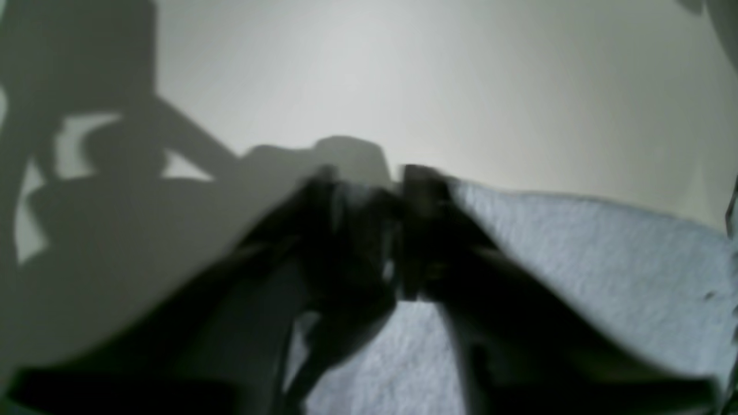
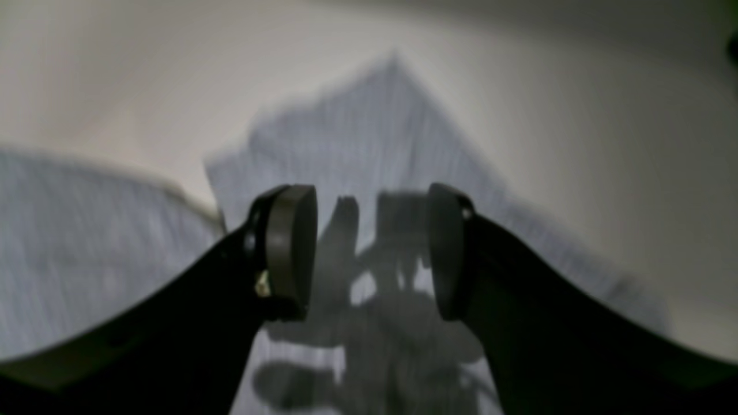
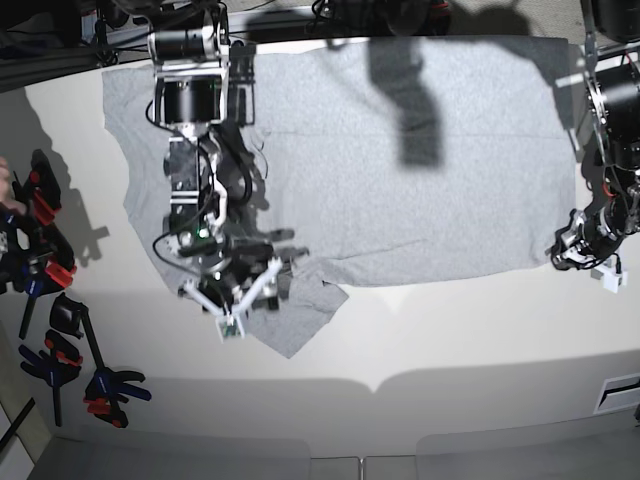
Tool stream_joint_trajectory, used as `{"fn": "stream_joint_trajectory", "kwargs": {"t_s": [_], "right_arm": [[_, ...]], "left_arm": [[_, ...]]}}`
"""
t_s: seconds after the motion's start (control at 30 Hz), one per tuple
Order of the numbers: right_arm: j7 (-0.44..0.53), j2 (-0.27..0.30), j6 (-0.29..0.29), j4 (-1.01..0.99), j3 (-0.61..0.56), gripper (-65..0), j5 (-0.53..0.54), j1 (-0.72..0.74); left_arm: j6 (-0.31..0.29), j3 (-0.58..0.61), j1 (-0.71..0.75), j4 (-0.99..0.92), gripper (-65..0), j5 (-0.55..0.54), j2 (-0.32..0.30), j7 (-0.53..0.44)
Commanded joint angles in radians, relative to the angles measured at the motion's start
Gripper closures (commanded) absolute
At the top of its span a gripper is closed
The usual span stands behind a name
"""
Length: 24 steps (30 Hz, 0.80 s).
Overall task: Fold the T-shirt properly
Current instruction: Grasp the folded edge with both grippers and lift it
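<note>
The light grey T-shirt lies spread flat on the white table, plain side up. One sleeve points toward the table's front. My right gripper is open just above this sleeve. In the right wrist view the right gripper has its pads wide apart over the pointed sleeve. My left gripper is at the shirt's corner on the base view's right. In the blurred left wrist view the left gripper has its fingers together on the shirt's edge.
Several black and red clamps lie along the table's left side, with more of them near the front left. The table's front edge runs below the shirt. Cables and motors sit behind the shirt.
</note>
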Motion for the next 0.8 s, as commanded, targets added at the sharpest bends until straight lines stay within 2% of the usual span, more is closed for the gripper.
{"fn": "stream_joint_trajectory", "kwargs": {"t_s": [0.0,0.17,0.27,0.4,0.5,0.6,0.77], "right_arm": [[0.025,0.002,0.007,0.02,0.003,-29.1,0.006,0.047],[0.024,0.002,0.006,0.007,0.003,-29.1,-0.002,0.13],[0.03,0.003,-0.005,-0.066,0.005,-29.1,-0.015,0.188],[0.081,0.005,-0.012,-0.282,0.004,-29.0,-0.047,0.297],[0.094,0.005,0.004,-0.476,0.003,-29.0,-0.056,0.396],[0.118,0.005,-0.003,-0.649,0.003,-29.0,-0.119,0.481],[0.117,0.014,-0.019,-0.834,0.003,-29.0,-0.169,0.533]], "left_arm": [[-0.003,0.001,-0.019,0.008,-1.3,0.003,-0.014,0.013],[-0.003,0.001,-0.019,0.008,0.0,0.003,-0.014,0.019],[-0.003,0.001,-0.019,0.008,0.0,0.003,-0.014,0.019],[-0.003,0.001,-0.019,0.008,0.0,0.003,-0.014,0.019],[-0.003,0.001,-0.019,0.008,0.0,0.003,-0.014,0.019],[-0.003,0.001,-0.019,0.008,0.0,0.003,-0.014,0.019],[-0.003,0.001,-0.019,0.008,0.0,0.003,-0.014,0.019]]}}
